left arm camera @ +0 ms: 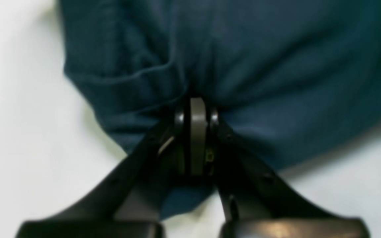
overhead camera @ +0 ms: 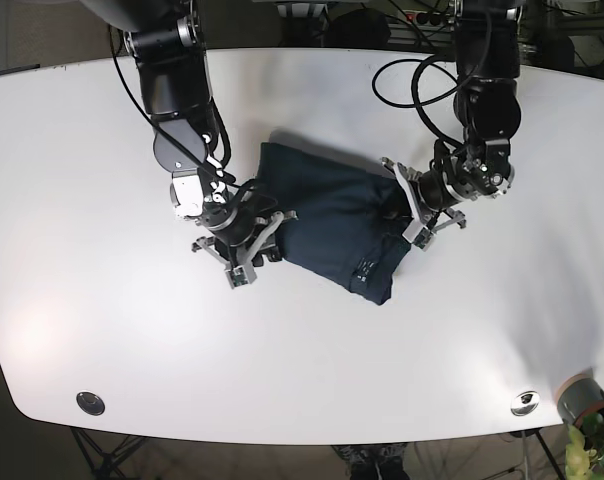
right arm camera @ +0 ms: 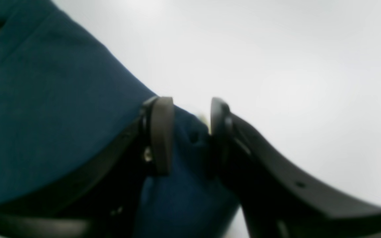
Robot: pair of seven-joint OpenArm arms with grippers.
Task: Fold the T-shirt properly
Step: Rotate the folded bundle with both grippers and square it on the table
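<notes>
T-shirt (overhead camera: 332, 225) dark blue, lay bunched mid-way on white table (overhead camera: 102, 300) between both arms | left gripper (left arm camera: 197, 109) pads pressed together, pinching a gathered fabric fold at shirt's edge | right gripper (right arm camera: 187, 132) fingers apart, straddling shirt's opposite edge, cloth between them, clamped

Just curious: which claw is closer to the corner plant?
Left. The left claw grips the T-shirt edge toward the plant; the right claw sits at the shirt's far edge.
</notes>
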